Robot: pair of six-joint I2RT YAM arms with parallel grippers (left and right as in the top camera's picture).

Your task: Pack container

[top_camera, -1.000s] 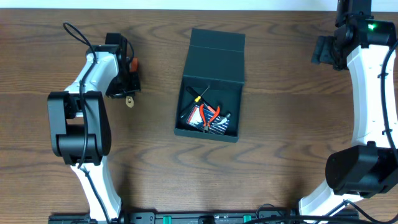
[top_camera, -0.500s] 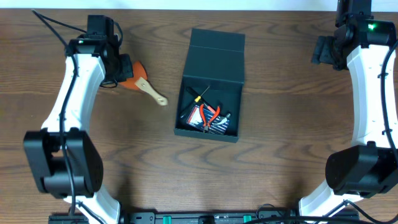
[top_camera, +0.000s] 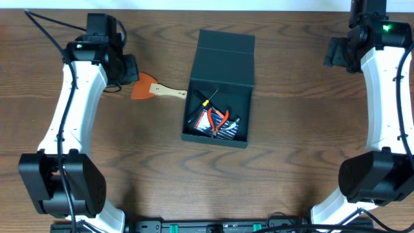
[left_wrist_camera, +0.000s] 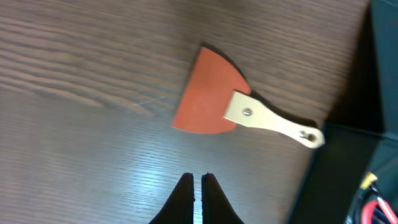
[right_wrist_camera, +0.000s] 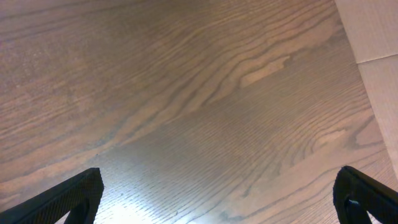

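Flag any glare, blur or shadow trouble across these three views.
Overhead: even light, sharp; the dark teal rectangular container shades its own interior, but the hand tools inside stay legible. Left wrist: soft greyish sheen on the wooden table beside the shut left gripper; the orange wood-handled scraper is crisp. Right wrist: glare patch at bottom left, grain slightly soft, open right gripper in dark silhouette.

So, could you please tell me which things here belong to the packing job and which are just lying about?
Job: container, open; pliers and screwdriver inside it; orange scraper on the table beside it, likely next; left hand, shut, by the scraper.
Lying about: nothing loose that I can see; right hand, open, away at the table's far corner.
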